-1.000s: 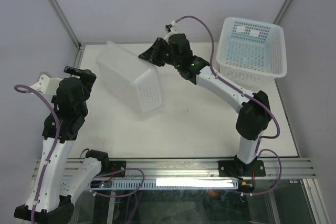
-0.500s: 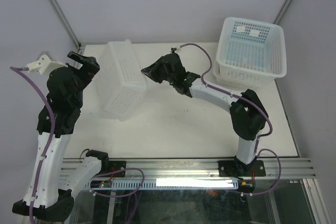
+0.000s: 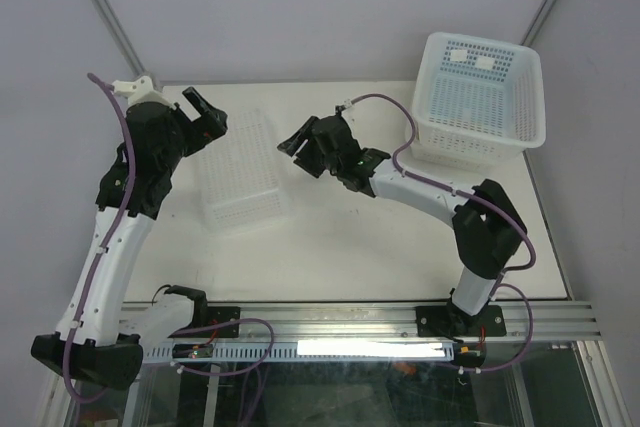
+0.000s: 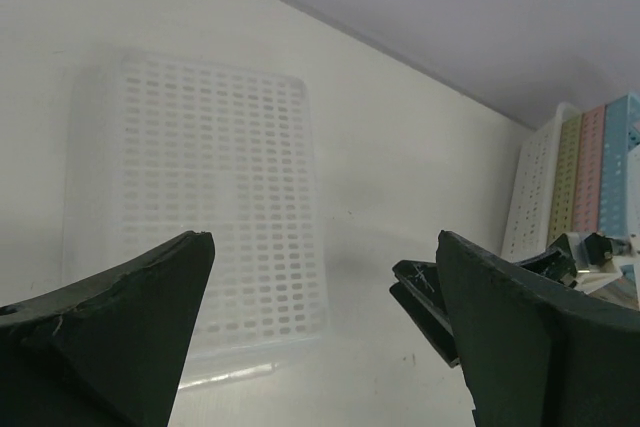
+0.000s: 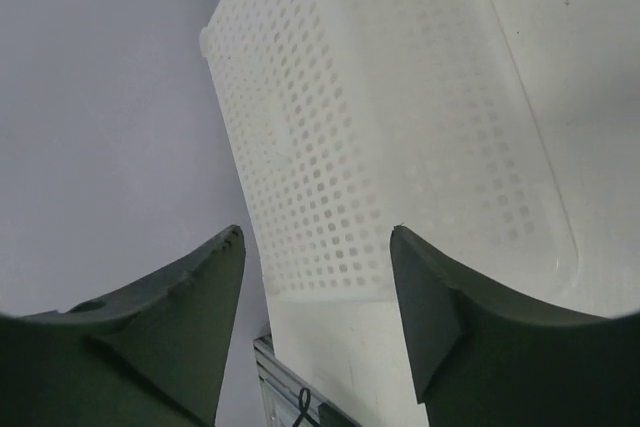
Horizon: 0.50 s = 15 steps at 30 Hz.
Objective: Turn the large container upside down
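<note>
Container [image 3: 240, 169]: left of centre on the desk [image 3: 350, 247], lying flat with its grid base facing up.
Material: translucent whitish plastic, shallow and rectangular with rounded corners; the base is perforated in rows.
Left end effector [image 3: 205, 112]: fingers apart and empty, at the container's far left corner.
Right end effector [image 3: 295, 139]: fingers apart and empty, just right of the container.
Basket [image 3: 480, 97] stack: taller, white, yellow, pink and blue, mesh-sided, at the far right, well apart.
</note>
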### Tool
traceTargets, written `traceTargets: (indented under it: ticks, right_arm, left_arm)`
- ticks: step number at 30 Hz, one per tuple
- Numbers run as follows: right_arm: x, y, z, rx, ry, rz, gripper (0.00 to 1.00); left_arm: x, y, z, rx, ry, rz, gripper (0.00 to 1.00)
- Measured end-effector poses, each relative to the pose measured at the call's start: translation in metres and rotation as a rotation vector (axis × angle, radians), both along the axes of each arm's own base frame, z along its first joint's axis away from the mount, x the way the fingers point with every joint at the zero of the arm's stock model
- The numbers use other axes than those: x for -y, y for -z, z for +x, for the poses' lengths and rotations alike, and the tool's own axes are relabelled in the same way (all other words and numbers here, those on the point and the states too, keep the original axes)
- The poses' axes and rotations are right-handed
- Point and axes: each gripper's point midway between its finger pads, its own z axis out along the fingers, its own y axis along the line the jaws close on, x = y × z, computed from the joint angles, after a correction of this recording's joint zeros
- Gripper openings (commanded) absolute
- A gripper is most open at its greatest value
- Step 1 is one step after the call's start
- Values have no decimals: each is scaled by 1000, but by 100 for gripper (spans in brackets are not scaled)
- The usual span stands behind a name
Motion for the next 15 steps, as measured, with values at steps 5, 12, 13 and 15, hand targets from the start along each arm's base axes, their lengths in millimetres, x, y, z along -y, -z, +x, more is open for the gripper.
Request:
traceTargets:
  ticks: [5,12,13,15]
  right_arm:
    - [8,1,-15,25,-37,-76,68]
    - [41,26,-65,54,-152,-338,69]
    - [46,28,-77,61,-173,-373,69]
    - [60,37,-106,65,-219,-442,70]
  left_arm:
    - [11,18,11,-59,67,28,99]
    - [24,42,13,-149,101,128,99]
    - [33,48,9,-167,106,167,99]
    - [58,63,0,-207,147,237,99]
